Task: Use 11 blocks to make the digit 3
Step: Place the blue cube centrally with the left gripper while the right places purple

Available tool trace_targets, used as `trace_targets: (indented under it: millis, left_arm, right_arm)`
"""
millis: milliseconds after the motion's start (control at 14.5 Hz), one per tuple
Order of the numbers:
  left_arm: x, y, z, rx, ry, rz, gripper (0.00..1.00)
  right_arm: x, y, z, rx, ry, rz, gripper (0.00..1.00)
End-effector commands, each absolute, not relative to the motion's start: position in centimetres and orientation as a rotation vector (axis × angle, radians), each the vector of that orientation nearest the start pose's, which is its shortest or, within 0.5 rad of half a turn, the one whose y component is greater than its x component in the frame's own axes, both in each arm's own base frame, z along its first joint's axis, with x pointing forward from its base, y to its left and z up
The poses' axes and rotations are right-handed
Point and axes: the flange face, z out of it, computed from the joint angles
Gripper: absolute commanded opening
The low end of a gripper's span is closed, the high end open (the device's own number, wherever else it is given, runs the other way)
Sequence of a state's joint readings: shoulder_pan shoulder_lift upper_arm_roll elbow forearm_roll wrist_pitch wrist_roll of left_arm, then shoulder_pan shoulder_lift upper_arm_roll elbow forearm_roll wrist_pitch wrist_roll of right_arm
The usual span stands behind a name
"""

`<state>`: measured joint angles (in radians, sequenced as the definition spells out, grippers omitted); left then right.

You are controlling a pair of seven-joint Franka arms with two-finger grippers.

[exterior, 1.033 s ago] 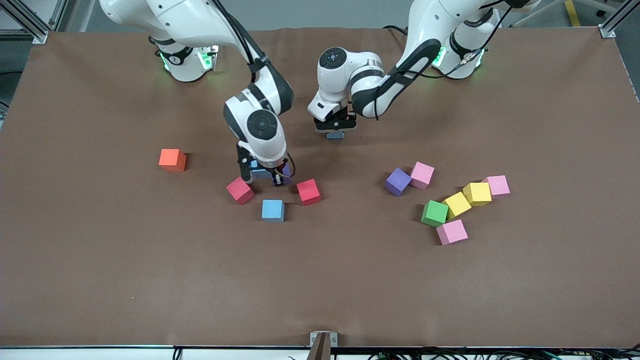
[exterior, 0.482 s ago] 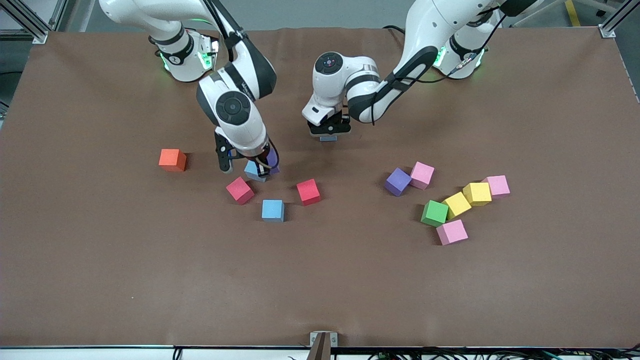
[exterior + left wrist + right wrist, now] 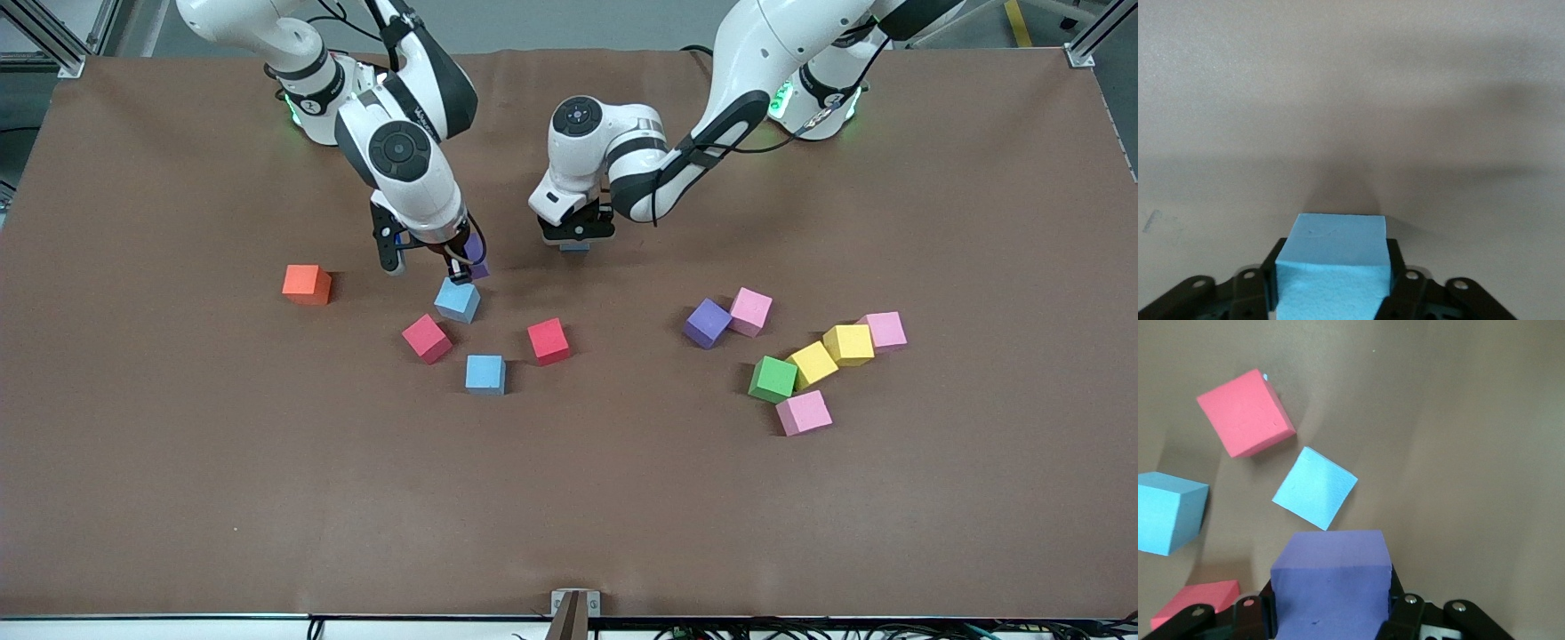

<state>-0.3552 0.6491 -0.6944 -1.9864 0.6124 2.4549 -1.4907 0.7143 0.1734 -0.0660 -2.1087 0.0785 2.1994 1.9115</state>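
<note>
Front view: right gripper (image 3: pixel 462 267) pinches a purple block (image 3: pixel 1331 580) above a blue block (image 3: pixel 458 300), twelve o'clock of the red blocks (image 3: pixel 427 339). Left gripper (image 3: pixel 575 242) holds a light blue block (image 3: pixel 1335 263) between its fingers. Set both down square, edges touching, starting one row; no digit exists yet.

Loose foam cubes, no figure formed. Toward the right arm's end: two light blue (image 3: pixel 458 300) (image 3: pixel 485 373) and two red (image 3: pixel 427 338) (image 3: pixel 548 340), apart. Toward the left arm's end: purple (image 3: pixel 708 322) touching pink (image 3: pixel 751 310); green (image 3: pixel 773 379), two yellow (image 3: pixel 813 364) (image 3: pixel 848 344) and pink (image 3: pixel 884 330) chained; pink (image 3: pixel 804 412) nearest. A purple (image 3: pixel 1330 583) is held aloft, a blue (image 3: pixel 1333 263) low at the table.
</note>
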Motion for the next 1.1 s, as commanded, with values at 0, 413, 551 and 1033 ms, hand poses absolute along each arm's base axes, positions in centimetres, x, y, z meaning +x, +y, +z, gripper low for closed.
trace_targets:
  millis: [0, 413, 551, 1033]
  left_arm:
    - [31.8, -52.1, 20.9, -3.158, -0.103, 0.007, 1.0]
    - [35.7, -50.6, 26.4, -3.142, -0.147, 0.018, 1.0]
    - [38.9, -48.6, 29.6, -3.134, -0.136, 0.041, 1.0]
    - [49.2, -39.3, 33.6, -3.066, -0.592, 0.043, 1.0]
  right_arm:
    - [42.8, 33.3, 32.6, -2.503, 1.951, 0.155, 0.0]
    - [39.8, 35.2, 30.5, -2.456, 1.956, 0.145, 0.0]
    - [38.7, 36.6, 30.1, -2.434, 1.964, 0.135, 0.0]
    - [34.5, 41.6, 24.3, -2.372, 2.048, 0.097, 0.0]
